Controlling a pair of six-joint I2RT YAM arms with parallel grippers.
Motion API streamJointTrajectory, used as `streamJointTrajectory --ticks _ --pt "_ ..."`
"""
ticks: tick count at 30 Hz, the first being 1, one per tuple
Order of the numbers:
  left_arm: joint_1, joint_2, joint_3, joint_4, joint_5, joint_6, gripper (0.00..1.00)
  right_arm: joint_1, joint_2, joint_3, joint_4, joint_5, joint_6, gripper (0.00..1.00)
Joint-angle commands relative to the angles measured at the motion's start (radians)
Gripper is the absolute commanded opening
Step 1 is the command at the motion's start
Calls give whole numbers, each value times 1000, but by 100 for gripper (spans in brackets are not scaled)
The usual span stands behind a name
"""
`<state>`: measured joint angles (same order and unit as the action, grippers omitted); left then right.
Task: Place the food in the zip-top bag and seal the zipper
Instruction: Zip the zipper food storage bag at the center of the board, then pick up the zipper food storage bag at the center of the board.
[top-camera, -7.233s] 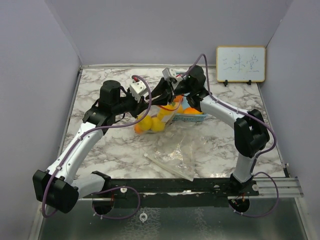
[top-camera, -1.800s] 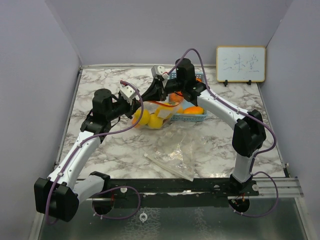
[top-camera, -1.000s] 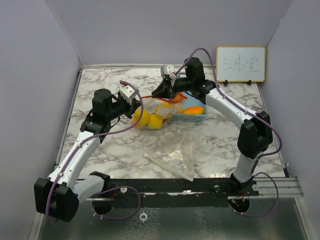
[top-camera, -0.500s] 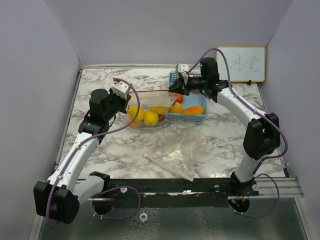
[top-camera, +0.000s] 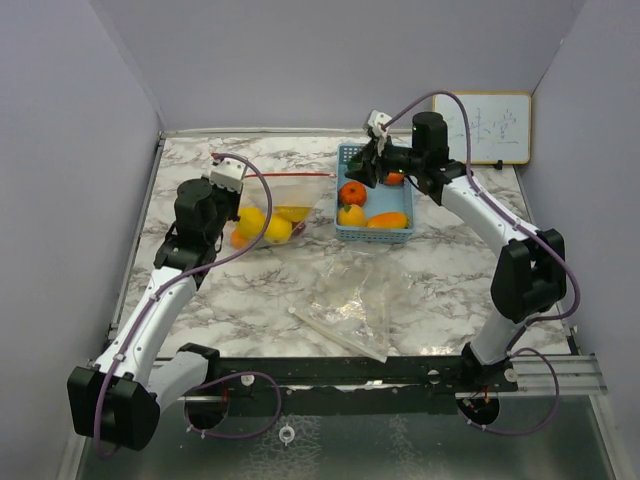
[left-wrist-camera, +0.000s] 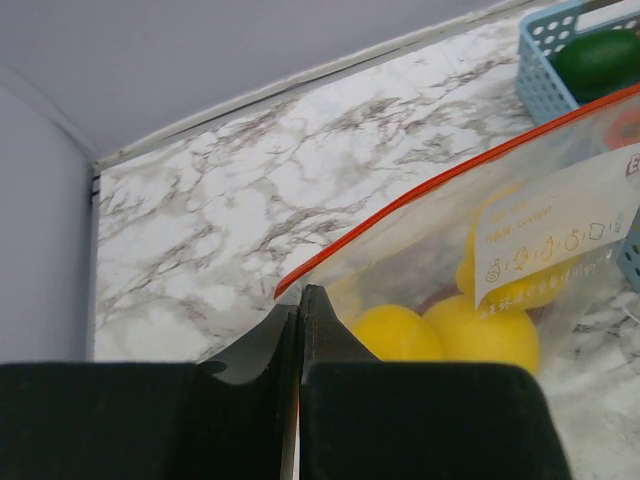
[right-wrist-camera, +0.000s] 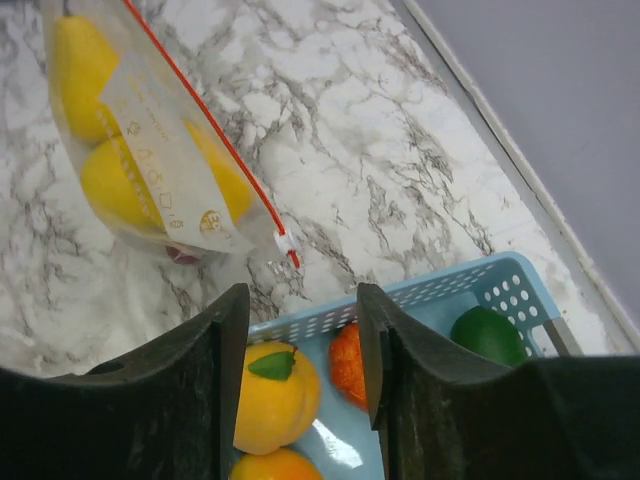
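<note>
A clear zip-top bag (top-camera: 285, 205) with a red zipper lies on the marble table and holds yellow toy fruits (top-camera: 256, 224). My left gripper (top-camera: 240, 190) is shut on the bag's left top corner (left-wrist-camera: 298, 295); the yellow fruits (left-wrist-camera: 400, 332) show through the plastic. My right gripper (top-camera: 360, 168) is open and empty above the light blue basket (top-camera: 344, 152). In the right wrist view, between the fingertips (right-wrist-camera: 297, 310), I see the basket rim (right-wrist-camera: 420, 293), a yellow fruit (right-wrist-camera: 275, 395) and an orange piece (right-wrist-camera: 348, 365), and to the right of the right finger a green one (right-wrist-camera: 485, 335). The bag's white slider (right-wrist-camera: 287, 243) is at the zipper's right end.
A second, empty clear bag (top-camera: 350, 310) lies near the front middle. A small whiteboard (top-camera: 482, 127) stands at the back right. Grey walls close in the table on three sides.
My right gripper has let go of the bag's zipper end, opened, and moved right over the basket. My left gripper has pulled the bag left, away from the basket.
</note>
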<state>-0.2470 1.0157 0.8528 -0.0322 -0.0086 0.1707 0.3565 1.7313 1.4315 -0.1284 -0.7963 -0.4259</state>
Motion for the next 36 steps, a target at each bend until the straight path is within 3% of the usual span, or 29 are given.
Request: streamJointTrajectory --ticks 1,6,10,11,12,13,21,24,32,36 --pt "18 -24 -14 48 -211 -10 0 -6 -39 66 130 141 426 49" --pt "31 -2 -4 7 -414 -76 0 57 -11 144 -150 307 496 52" --pt "69 37 64 -136 -569 -206 28 222 -31 135 -385 455 457 52" --pt "81 45 90 -175 -583 -243 55 270 -55 111 -405 494 455 52" --pt "95 47 122 -198 -576 -270 89 308 -82 86 -414 525 462 52" --pt "100 48 153 -213 -552 -290 98 344 -110 59 -421 545 477 52" --pt "100 103 393 -117 -118 -402 99 544 -219 -63 -587 652 592 58" --pt "88 133 418 -86 -4 -448 93 638 -239 -127 -605 694 655 59" --pt "64 153 320 -113 91 -523 85 904 -255 -291 -664 887 858 60" --pt "63 146 274 -109 97 -546 83 941 -251 -338 -728 1029 969 61"
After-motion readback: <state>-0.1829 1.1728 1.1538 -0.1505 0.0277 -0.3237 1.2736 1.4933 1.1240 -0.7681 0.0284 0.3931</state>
